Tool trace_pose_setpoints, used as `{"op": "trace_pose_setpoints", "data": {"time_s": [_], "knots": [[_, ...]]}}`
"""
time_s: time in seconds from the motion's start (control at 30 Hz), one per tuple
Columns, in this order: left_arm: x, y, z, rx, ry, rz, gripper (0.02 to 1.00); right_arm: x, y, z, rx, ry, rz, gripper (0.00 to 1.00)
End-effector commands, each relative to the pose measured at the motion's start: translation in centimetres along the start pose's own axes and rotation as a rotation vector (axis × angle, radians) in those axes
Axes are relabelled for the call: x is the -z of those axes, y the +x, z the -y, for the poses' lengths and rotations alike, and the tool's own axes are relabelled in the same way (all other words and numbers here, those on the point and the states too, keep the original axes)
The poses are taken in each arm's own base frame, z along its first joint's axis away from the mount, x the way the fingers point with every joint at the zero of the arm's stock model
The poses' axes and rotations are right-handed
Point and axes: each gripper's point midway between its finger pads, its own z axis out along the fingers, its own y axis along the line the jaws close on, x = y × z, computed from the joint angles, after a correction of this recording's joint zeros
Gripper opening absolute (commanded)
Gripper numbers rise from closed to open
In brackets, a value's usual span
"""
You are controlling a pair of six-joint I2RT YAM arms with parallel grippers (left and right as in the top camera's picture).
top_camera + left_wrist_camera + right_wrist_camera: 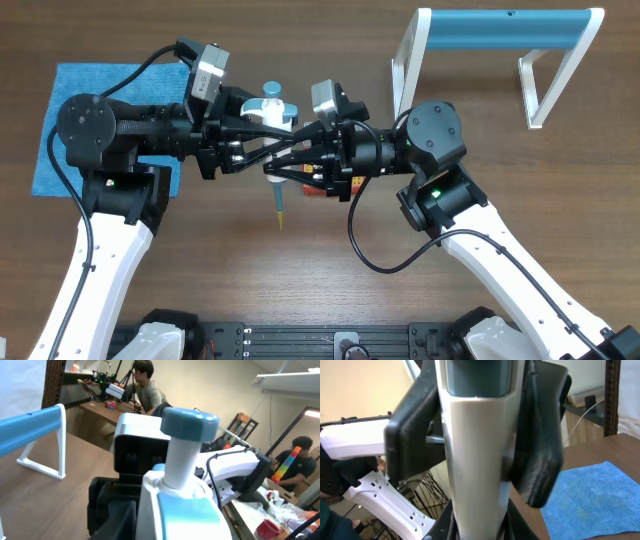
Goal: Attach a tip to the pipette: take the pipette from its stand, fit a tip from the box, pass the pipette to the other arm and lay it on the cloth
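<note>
Item: pipette [270, 108], off its stand [500, 28] and carried in the air above the middle of the wooden surface [300, 290], blue plunger cap toward the far edge, shaft pointing down toward the arm bases. Fitted with: pale tip [280, 216] on the shaft end. Held by: right hand [287, 165], narrowed on the white body, which rises from between its own fingers in the right wrist view. Not yet held by: left hand [258, 142], reaching in from the opposite side, black fingers [540, 460] lying along both flanks of the same body, still closing on it. Destination: blue cloth [70, 110], flat at the left edge of the surface, beside the left arm, well apart from the pipette. Nearby: reddish object [322, 188] under the right arm, probably the tip box, mostly hidden. Step judged in hand: transfer from right arm to left. Handling notes: confirm a firm squeeze by the left hand before any release; open the right hand fully, then draw it straight back along its own arm line to avoid dragging the body sideways; hold the left wrist steady meanwhile; keep the tip clear of either arm and of the surface, since a knock could loosen it; tilt toward horizontal only once over the cloth.
</note>
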Motion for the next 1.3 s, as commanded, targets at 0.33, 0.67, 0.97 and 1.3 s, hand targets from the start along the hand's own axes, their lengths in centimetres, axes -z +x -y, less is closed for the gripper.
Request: {"op": "trace_pose_setpoints", "data": {"time_s": [0.33,0.67,0.97,1.3], "knots": [[-0.1,-0.3,0.2,-0.011,0.008,-0.006,0.029,-0.2,-1.1,0.3,0.023,0.02,0.028,0.22],[0.0,-0.7,-0.3,-0.013,-0.013,0.016,0.027,0.4,-1.0,-0.6,0.035,-0.026,0.006,0.908],[2.5,-0.4,-5.9,0.123,-0.111,0.055,0.027,8.1,-0.8,3.8,-0.025,0.157,-0.018,0.91],[7.2,5.3,-19.7,0.403,-0.65,0.148,0.027,19.3,2.8,11.9,0.065,1.059,-0.198,0.974]]}}
